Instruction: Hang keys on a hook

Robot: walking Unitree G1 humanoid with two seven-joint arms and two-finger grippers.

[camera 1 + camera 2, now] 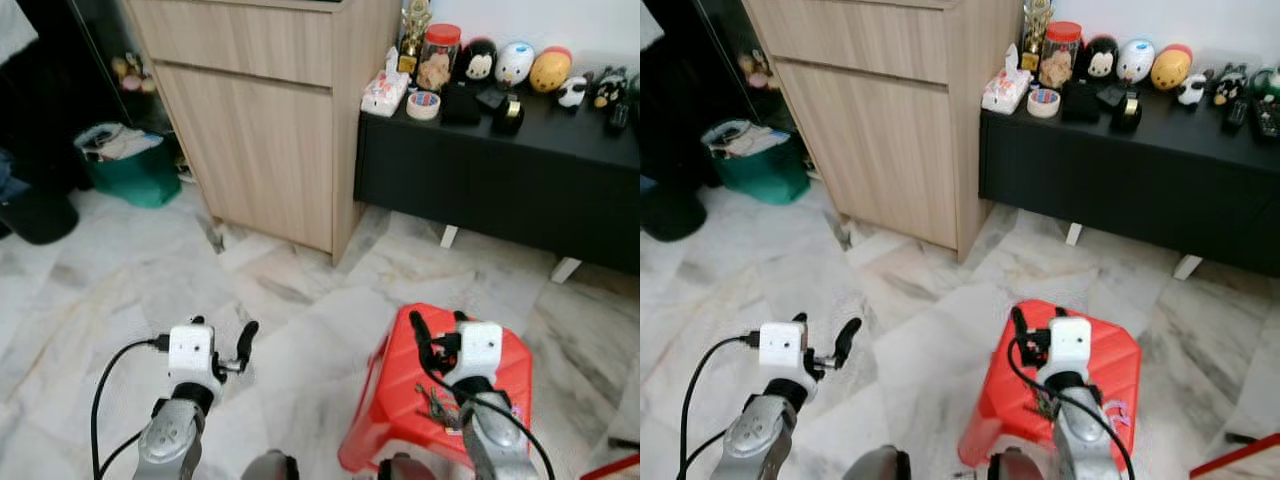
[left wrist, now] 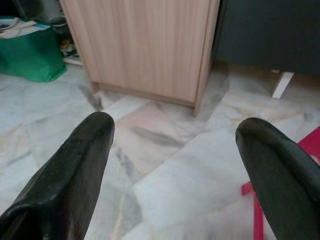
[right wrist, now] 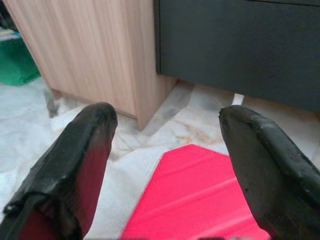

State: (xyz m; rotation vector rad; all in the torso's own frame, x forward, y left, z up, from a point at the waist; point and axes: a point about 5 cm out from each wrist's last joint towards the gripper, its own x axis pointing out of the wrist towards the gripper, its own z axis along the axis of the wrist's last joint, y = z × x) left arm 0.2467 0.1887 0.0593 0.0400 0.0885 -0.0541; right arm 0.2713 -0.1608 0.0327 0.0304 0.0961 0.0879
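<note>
A bunch of keys (image 1: 437, 405) lies on top of a red plastic stool (image 1: 395, 385), partly hidden under my right arm. My right gripper (image 1: 438, 333) hovers just above the stool's top, beyond the keys, open and holding nothing; the right wrist view has its fingers (image 3: 75, 165) wide apart over the red surface (image 3: 195, 205). My left gripper (image 1: 222, 340) hangs over the marble floor to the left of the stool, also open and empty, its fingers (image 2: 70, 170) spread wide.
A tall wooden cabinet (image 1: 270, 110) stands ahead on the left. Beside it on the right is a low black sideboard (image 1: 500, 180) bearing toys, a jar and tissues. A green bin (image 1: 130, 165) and a dark bin (image 1: 35, 215) sit at the far left.
</note>
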